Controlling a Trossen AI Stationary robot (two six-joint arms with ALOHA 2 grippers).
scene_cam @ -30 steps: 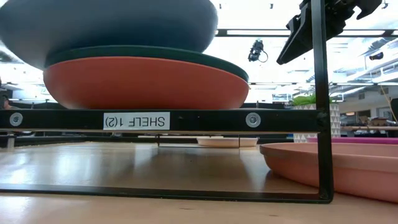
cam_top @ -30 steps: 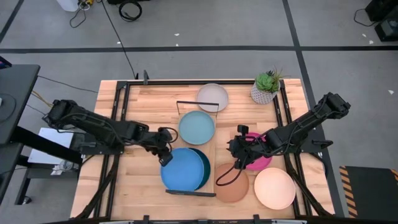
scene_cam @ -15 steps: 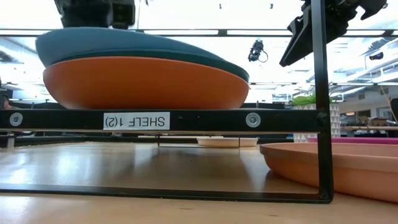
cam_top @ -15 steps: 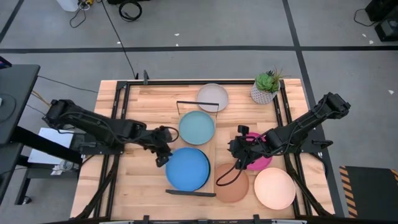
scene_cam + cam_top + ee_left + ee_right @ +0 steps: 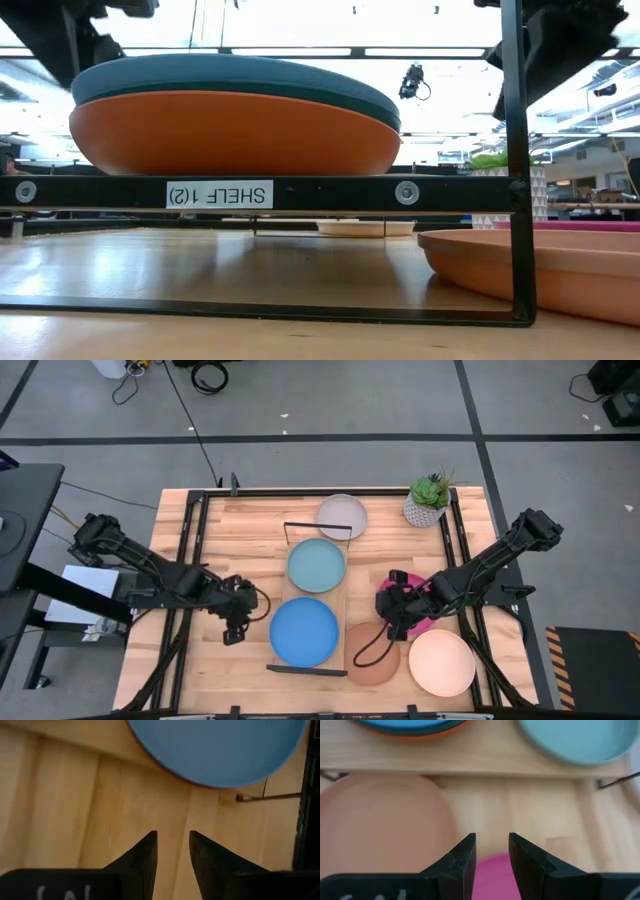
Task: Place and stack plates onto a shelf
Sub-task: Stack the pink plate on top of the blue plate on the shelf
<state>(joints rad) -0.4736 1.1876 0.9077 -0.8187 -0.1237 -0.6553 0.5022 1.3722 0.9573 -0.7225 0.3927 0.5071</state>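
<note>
The bright blue plate (image 5: 303,632) lies flat on top of a stack, above the dark teal and orange plate (image 5: 235,135), at the near end of the shelf (image 5: 341,596). The light blue plate (image 5: 316,564) sits on the shelf behind it. My left gripper (image 5: 238,625) (image 5: 173,845) hovers over the table just left of the stack, fingers a narrow gap apart, holding nothing. My right gripper (image 5: 390,622) (image 5: 492,847), also narrowly open, hovers over the left edge of the magenta plate (image 5: 412,612), beside the tan-brown plate (image 5: 373,654).
The peach-cream plate (image 5: 441,662) lies at the near right of the table and the greyish white plate (image 5: 342,516) at the shelf's far end. A potted plant (image 5: 428,500) stands at the far right. Black frame rails run along both table sides.
The blue plate, held tilted and offset to the left of the stack a second ago, now lies flat and centred on it. My left gripper has let go and drawn back toward the table's left and near edges. My right gripper has shifted slightly toward the near edge.
</note>
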